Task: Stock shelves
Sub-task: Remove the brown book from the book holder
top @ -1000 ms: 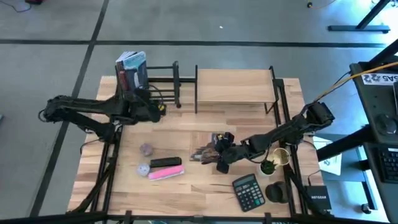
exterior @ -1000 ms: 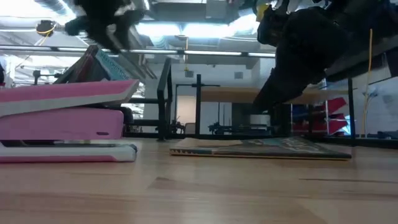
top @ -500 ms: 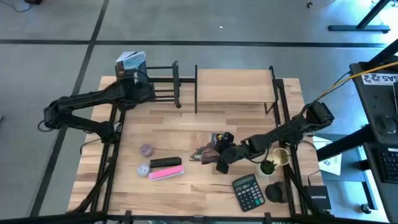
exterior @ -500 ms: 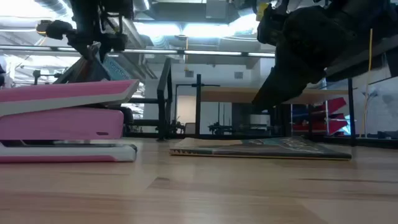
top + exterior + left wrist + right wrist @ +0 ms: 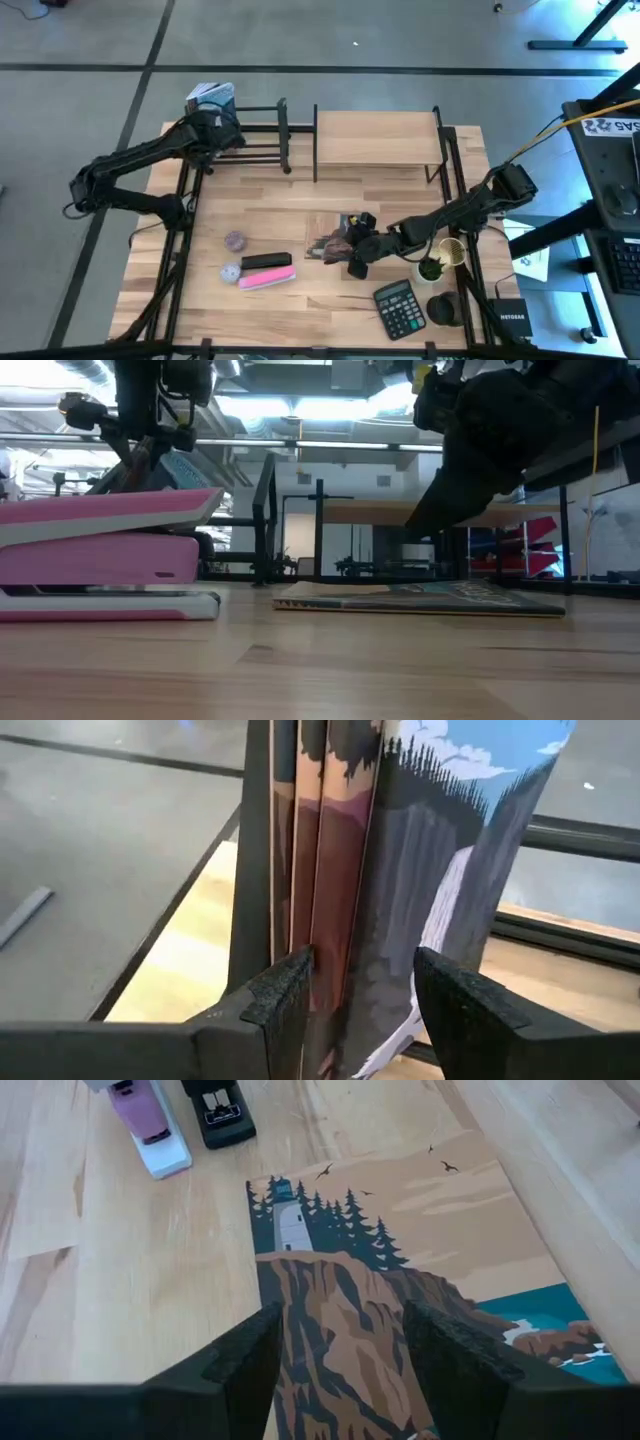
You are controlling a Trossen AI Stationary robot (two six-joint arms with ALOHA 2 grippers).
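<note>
High view, stock count. Left gripper [image 5: 212, 133] at the far-left corner of the table, at the left end of the low black rack [image 5: 262, 138]. Its fingers [image 5: 283, 1005] are spread, and the upright books [image 5: 400, 870] stand directly ahead between them; whether the pads touch the spines cannot be told. Book spines run vertical, roughly three or four in the stack.

Right gripper [image 5: 358, 250] near centre-right, fingers [image 5: 240, 1362] spread over one flat lighthouse-cover book [image 5: 400, 1290], which lies directly beneath and ahead, long axis running away from the fingers. The right arm is much the nearer to it.

Wooden shelf [image 5: 378, 138], far centre, top board bare: one. Black rack: one. Pink stapler [image 5: 266, 277]: one; black stapler [image 5: 266, 261]: one. Calculator [image 5: 400, 307]: one.
</note>
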